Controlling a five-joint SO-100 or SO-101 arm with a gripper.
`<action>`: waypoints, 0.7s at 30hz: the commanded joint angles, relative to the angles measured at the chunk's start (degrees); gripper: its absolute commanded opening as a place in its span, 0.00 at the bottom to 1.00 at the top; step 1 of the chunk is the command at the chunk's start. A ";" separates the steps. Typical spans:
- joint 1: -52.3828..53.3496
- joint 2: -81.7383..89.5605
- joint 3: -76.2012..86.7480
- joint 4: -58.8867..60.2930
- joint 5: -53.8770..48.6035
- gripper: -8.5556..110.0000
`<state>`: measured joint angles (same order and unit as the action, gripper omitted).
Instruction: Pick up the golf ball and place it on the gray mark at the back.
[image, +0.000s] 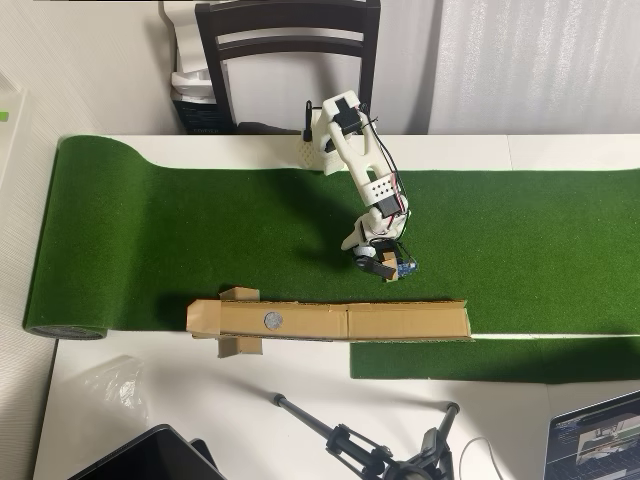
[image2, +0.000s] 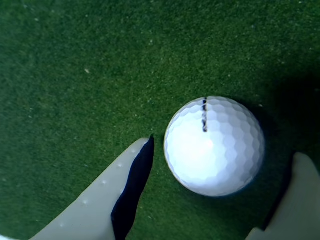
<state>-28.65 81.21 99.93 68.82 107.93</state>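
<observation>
Because the claw hangs low over the turf with fingers spread wide and gripping nothing, the ball sits free between them, ready for closing; the mark lies well away.

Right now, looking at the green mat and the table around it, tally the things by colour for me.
White: 1, the golf ball
Gray: 1, the round mark
Brown: 1, the cardboard strip
Green: 2, the mat and the separate turf strip
Black: 2, the tripod and the tablet
Total: 7
</observation>
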 joint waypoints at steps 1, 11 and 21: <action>-0.18 1.14 -2.37 -0.88 0.62 0.44; -0.18 -3.34 -3.69 -0.97 0.79 0.44; -0.26 -0.35 -5.89 -0.97 0.70 0.44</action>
<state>-28.65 76.64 98.79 68.82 107.93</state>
